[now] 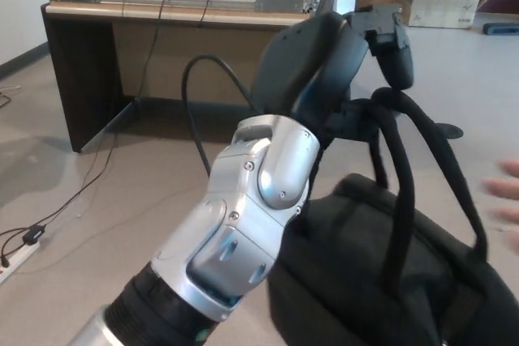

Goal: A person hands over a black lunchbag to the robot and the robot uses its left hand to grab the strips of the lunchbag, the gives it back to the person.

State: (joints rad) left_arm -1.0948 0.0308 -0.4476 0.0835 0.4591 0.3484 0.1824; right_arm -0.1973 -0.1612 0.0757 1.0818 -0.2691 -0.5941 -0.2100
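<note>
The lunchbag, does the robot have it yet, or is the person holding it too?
The handover to the robot looks done: the left hand is hooked through the straps, and the black lunchbag hangs from them. The person's hand at the right edge is off the bag. Carrying it away is what remains.

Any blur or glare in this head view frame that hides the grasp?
Head view: the person's hand at the right edge is smeared by motion blur; the left hand and straps are fairly sharp. Soft highlights sit on the silver forearm shell; the black lunchbag is dark, with little surface detail.
</note>
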